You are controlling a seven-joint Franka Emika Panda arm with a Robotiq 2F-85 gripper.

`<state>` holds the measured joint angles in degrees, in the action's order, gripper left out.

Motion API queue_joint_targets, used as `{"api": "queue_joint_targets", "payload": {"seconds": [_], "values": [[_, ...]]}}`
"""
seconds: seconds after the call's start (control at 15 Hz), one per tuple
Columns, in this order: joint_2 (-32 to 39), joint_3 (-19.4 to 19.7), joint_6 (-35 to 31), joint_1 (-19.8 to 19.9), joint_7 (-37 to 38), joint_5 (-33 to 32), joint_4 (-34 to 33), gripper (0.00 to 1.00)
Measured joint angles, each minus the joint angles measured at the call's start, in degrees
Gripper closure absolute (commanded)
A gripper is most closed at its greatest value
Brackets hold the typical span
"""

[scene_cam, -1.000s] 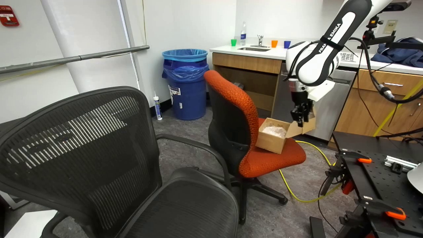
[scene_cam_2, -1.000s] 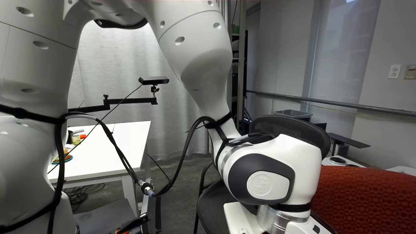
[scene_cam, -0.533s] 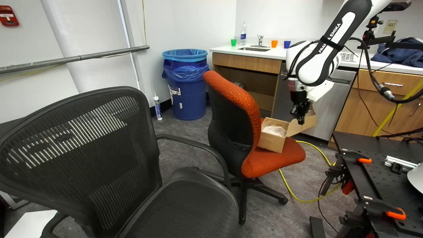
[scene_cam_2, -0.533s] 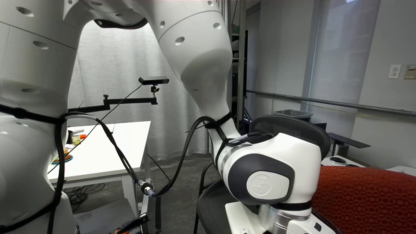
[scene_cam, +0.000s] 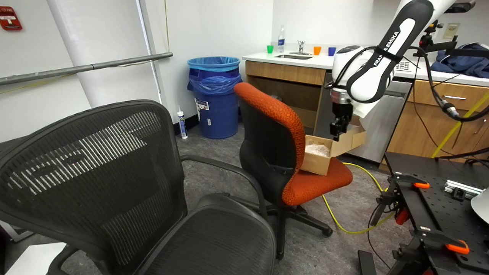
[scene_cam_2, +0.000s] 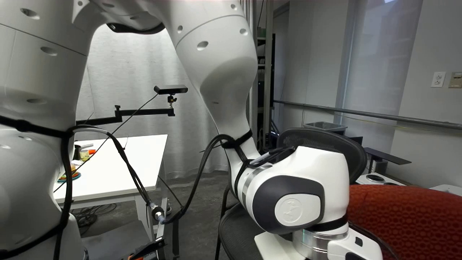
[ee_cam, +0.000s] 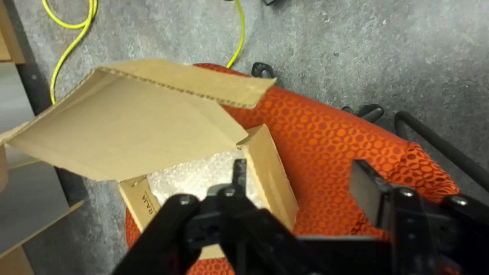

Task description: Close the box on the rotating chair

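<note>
The tan cardboard box (scene_cam: 315, 164) stands open on the orange-red seat of the rotating chair (scene_cam: 319, 187), with clear bubble-like packing inside. Its large lid (scene_cam: 348, 140) stands up and leans outward on the side away from the backrest. In the wrist view the lid (ee_cam: 141, 122) spreads at upper left, and the box's side wall (ee_cam: 273, 179) shows below it. My gripper (scene_cam: 335, 135) is above the box, in front of the lid in that exterior view. In the wrist view my gripper (ee_cam: 300, 168) is open with nothing between its fingers. In an exterior view the backrest (scene_cam_2: 408, 220) hides the left end of the box.
A black mesh chair (scene_cam: 214, 233) stands beside the orange-red chair. A black table with clamps (scene_cam: 439, 206) is at the right. Cabinets (scene_cam: 439, 118) and a dishwasher (scene_cam: 378, 126) stand behind. A yellow cable (scene_cam: 344, 229) lies on the floor.
My gripper has moved left and slightly up in an exterior view, off the lid's outer end. The chair has turned slightly and the box has shifted a little right with it.
</note>
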<state>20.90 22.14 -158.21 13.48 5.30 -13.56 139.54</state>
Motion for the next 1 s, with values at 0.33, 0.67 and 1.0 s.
{"api": "queue_joint_targets", "payload": {"seconds": [0.33,0.67,1.0], "values": [[-1.8,2.8,8.4,-4.4,-1.5,-8.0,-8.7,0.00],[-3.6,-0.6,26.0,-5.1,-7.0,-9.8,-22.3,0.00],[-2.5,-2.9,35.3,-4.7,-9.8,-9.8,-29.6,0.00]]}}
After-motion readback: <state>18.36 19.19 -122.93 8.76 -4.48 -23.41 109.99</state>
